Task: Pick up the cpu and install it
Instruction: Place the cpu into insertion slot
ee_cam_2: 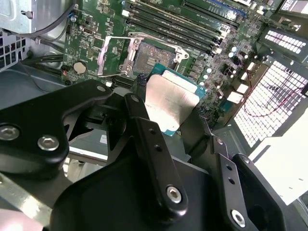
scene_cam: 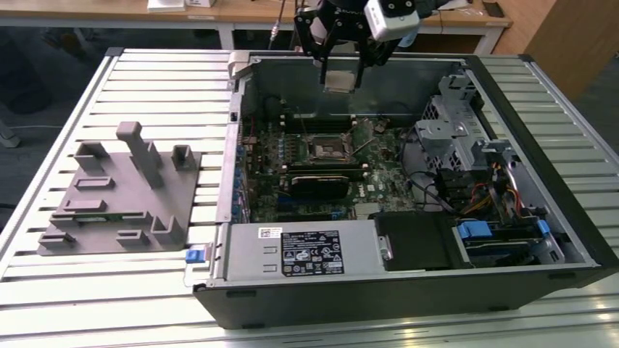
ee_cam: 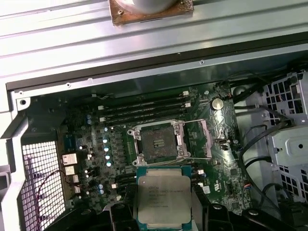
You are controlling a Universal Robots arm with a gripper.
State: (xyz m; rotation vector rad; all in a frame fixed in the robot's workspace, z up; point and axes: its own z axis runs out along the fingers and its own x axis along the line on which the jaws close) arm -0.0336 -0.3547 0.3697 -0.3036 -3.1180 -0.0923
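Observation:
My gripper (scene_cam: 341,72) hangs over the back part of the open computer case (scene_cam: 541,239), shut on the cpu (scene_cam: 340,80). The cpu is a thin square chip with a pale silvery top (ee_cam: 163,196) and a green edge, held between the black fingers (ee_cam_2: 141,103). It shows tilted in the second wrist view (ee_cam_2: 169,102). The open motherboard socket (scene_cam: 325,149) lies lower down in the case with its metal frame lifted. In both wrist views the socket (ee_cam: 157,141) (ee_cam_2: 147,57) sits just beyond the held cpu, apart from it.
A grey plastic fixture (scene_cam: 114,197) with upright blocks stands on the slatted table (scene_cam: 145,297) at the exterior view's left. Inside the case are memory slots (ee_cam: 144,107), a power supply (scene_cam: 307,251), a drive cage (scene_cam: 464,134) and loose cables (scene_cam: 483,196).

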